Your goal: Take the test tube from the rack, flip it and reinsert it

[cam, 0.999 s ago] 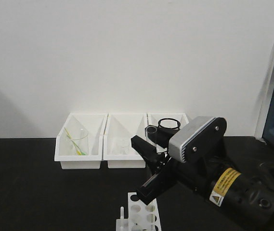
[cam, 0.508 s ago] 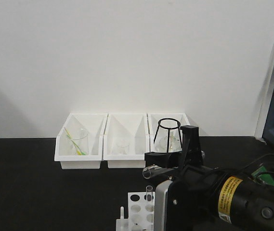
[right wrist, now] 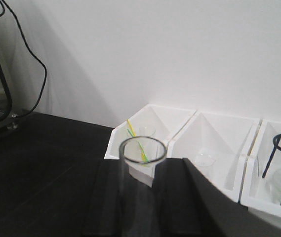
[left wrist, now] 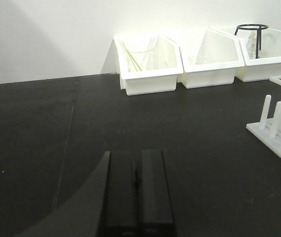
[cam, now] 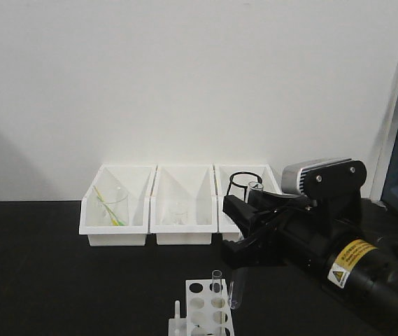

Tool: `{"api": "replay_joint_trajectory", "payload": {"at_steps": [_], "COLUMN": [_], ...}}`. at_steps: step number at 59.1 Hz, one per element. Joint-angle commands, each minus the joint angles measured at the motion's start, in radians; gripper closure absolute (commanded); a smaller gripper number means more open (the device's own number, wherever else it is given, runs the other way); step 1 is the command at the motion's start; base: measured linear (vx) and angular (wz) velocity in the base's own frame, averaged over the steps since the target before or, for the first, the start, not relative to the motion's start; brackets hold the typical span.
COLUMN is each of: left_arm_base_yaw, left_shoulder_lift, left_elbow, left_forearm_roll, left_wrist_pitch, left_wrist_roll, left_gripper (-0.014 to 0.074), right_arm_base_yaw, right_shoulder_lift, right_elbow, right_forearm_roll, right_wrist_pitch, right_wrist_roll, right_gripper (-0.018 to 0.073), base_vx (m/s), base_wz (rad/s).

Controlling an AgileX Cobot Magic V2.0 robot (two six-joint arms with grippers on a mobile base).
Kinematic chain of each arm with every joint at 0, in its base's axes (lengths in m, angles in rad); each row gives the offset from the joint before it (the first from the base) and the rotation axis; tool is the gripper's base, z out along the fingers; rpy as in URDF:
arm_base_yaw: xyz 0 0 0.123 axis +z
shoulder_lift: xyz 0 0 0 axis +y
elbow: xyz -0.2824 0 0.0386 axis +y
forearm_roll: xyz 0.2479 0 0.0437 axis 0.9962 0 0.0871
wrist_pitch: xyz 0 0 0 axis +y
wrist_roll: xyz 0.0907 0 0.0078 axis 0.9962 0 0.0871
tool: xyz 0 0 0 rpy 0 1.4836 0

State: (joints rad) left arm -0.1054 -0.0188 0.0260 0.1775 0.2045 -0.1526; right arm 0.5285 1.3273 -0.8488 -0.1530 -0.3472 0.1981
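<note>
The black table [cam: 59,266] fills the lower part of every view, under a plain white wall. The right arm [cam: 352,259] reaches in from the right of the front view, a yellow warning label on its dark body. Three white bins stand in a row against the wall: the left bin [cam: 117,239] holds a beaker [cam: 112,206] with a yellow-green stick in it, the middle bin [cam: 182,238] holds a small clear vessel, and the right bin [cam: 266,172] holds a black wire stand [cam: 240,178].

The rack [cam: 200,308] sits at the bottom edge, in front of the bins. The right gripper [cam: 235,231] hangs above and just right of it, its two fingers pressed against the test tube [cam: 237,287]. The tube stands nearly upright between the jaws, open rim above them, round bottom below, level with the rack's top plate and just beside its right edge. The right wrist view shows the rim sticking up between the dark fingers.

The left gripper [left wrist: 136,192] hovers low over bare table, its jaws pressed together with nothing between them.

A second tube [cam: 217,281] stands in a rack hole.
</note>
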Motion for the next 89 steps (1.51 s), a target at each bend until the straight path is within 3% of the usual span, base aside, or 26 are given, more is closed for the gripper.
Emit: {"api": "replay_joint_trajectory", "payload": {"at_steps": [1,14,22,77,89], "left_arm_base_yaw": [0.000,0.000,0.000,0.000,0.000], "left_shoulder_lift": [-0.007,-0.007,-0.007,-0.007,-0.007], "left_elbow": [-0.004,-0.004,-0.004,-0.004,-0.004], "left_forearm_roll": [-0.005,-0.005,-0.005,-0.005,-0.005], "left_wrist_pitch": [-0.081,-0.081,-0.081,-0.081,-0.081], "left_wrist_roll": [-0.009,-0.009,-0.009,-0.009,-0.009], "left_gripper": [0.0602,0.0602,0.0602,0.0602,0.0602], "right_arm_base_yaw": [0.000,0.000,0.000,0.000,0.000], "right_shoulder_lift": [-0.017,0.097,0.162,0.459,0.459], "right_elbow": [0.007,0.065,0.065,0.065,0.065], "right_forearm_roll": [-0.083,-0.262,-0.300,-0.301,-0.299], "right_wrist_pitch": [-0.198,-0.446,-0.557,-0.623,-0.634], "right_wrist_roll": [-0.001,0.021,0.033,0.028,0.028], "right_gripper": [0.0570,0.0570,0.0570,0.0556,0.0365], "base_vx": [0.00,0.00,0.00,0.00,0.00], "base_wz": [0.00,0.00,0.00,0.00,0.00]}}
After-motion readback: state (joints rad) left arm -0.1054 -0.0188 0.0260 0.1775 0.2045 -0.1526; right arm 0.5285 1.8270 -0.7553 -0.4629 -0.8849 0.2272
